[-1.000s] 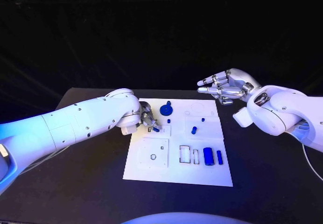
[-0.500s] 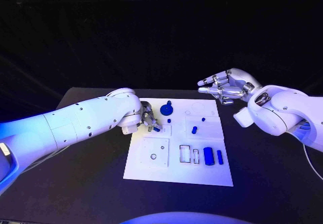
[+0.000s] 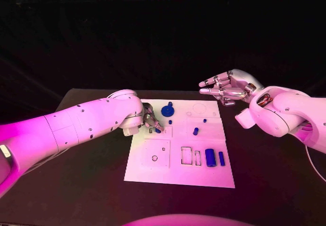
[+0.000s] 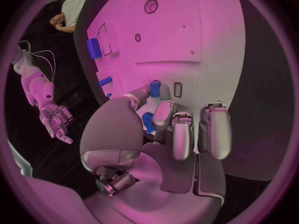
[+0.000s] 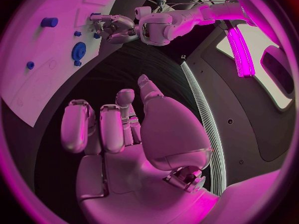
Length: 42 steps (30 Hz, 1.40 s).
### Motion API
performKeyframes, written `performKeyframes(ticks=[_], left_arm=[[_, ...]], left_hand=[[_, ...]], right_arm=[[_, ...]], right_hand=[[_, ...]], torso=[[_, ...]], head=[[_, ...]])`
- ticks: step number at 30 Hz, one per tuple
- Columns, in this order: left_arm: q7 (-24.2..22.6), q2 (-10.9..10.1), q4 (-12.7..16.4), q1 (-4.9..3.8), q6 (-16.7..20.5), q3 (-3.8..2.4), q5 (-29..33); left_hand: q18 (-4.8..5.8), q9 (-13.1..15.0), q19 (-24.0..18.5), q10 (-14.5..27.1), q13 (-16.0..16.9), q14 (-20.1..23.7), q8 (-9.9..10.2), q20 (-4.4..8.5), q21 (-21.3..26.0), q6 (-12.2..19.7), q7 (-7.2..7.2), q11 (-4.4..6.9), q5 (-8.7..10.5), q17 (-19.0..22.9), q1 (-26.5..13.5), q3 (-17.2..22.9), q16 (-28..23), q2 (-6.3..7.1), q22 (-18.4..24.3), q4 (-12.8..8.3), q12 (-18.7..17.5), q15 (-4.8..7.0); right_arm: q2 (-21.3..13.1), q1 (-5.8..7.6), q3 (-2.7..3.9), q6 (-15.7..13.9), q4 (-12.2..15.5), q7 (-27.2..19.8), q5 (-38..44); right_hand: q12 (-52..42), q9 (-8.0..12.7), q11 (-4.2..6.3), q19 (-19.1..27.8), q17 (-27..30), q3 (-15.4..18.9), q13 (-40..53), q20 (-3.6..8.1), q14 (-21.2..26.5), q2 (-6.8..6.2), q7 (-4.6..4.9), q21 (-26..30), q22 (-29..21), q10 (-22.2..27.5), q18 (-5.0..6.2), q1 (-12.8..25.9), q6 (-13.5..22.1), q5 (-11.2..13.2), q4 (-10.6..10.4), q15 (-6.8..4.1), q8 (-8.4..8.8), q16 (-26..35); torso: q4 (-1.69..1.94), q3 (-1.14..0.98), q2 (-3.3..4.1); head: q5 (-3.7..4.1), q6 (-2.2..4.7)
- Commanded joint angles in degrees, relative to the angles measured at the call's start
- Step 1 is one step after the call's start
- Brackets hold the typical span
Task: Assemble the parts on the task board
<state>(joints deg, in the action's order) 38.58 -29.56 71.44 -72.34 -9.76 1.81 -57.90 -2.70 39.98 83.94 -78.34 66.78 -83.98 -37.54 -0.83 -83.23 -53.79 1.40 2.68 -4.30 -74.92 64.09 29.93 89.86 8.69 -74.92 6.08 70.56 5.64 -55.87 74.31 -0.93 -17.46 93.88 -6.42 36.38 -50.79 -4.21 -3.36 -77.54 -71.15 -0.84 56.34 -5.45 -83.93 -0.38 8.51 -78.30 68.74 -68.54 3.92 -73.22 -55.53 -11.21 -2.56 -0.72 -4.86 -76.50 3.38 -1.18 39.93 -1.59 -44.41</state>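
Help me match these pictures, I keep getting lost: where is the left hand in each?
Head view: left hand at the white board's left edge, pinching a small blue piece.
Left wrist view: in the middle, fingers over the board.
Right wrist view: at the board's edge, beyond the right hand.
Shared landmark: the white board.

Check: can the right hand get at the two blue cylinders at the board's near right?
Probably yes. The right hand hovers empty past the board's far edge; the cylinders lie uncovered, with the left hand elsewhere.
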Motion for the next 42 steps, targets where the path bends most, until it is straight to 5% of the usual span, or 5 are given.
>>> performKeyframes(ticks=[1, 22, 42], left_arm=[[0.7, 0.2, 0.0, 0.13, -1.7, 0.1, -0.9], [0.9, 1.3, -1.8, 0.1, -2.4, 0.09, -1.4], [1.0, 1.5, -2.1, 0.1, -3.5, 0.05, -1.4]], left_hand=[[0.57, 0.1, 2.3, 0.1, 0.0, -6.0, -0.3, 0.35, -0.3, -0.9, -0.41, 0.14, 0.13, -15.1, -0.9, -1.2, 0.1, 0.01, -7.6, 0.4, 0.0, 0.31], [0.73, 0.9, 2.6, -0.3, 0.1, -6.0, -0.6, 0.47, -0.7, -1.6, -0.47, 0.18, 0.21, -15.1, -5.0, -9.4, 0.1, -1.08, -8.3, 4.5, 0.4, 0.37], [0.85, 1.4, 2.9, -0.6, 0.4, -6.0, -0.7, 0.6, -1.0, -1.8, -0.67, 0.34, 0.24, -15.1, -4.9, -16.2, 0.1, -1.52, -8.9, 6.7, 0.8, 0.51]], right_arm=[[0.0, -0.04, 0.0, 0.9, 0.1, -0.4, 0.4], [0.0, -0.04, 0.0, 0.6, 0.3, -0.7, 0.3], [0.0, -0.03, 0.0, 0.7, 0.3, -0.7, 0.4]], right_hand=[[0.2, 0.1, -0.12, 0.4, 0.0, 0.2, 0.0, 0.15, -1.8, 0.54, -0.01, 0.3, 0.0, 0.5, 0.82, 0.1, -0.2, -0.4, -0.1, -0.16, 0.06, 0.3], [0.7, 0.1, -0.16, 0.7, 0.4, 0.5, -0.5, 0.11, -1.7, 0.56, 0.03, 0.6, -0.6, 0.8, 0.93, 0.2, 0.0, -0.5, -0.2, -0.12, 0.13, 0.6], [1.0, 0.1, -0.19, 0.9, 0.6, 0.7, -0.7, 0.09, -1.6, 0.57, 0.06, 0.8, -0.9, 1.1, 0.99, 0.3, 0.0, -0.5, -0.3, -0.09, 0.16, 0.8]], torso=[[-0.02, -0.01, 0.03], [0.02, 0.01, 0.01], [0.03, 0.02, -0.02]], head=[[0.03, -0.04], [0.23, 0.01], [0.29, -0.15]])
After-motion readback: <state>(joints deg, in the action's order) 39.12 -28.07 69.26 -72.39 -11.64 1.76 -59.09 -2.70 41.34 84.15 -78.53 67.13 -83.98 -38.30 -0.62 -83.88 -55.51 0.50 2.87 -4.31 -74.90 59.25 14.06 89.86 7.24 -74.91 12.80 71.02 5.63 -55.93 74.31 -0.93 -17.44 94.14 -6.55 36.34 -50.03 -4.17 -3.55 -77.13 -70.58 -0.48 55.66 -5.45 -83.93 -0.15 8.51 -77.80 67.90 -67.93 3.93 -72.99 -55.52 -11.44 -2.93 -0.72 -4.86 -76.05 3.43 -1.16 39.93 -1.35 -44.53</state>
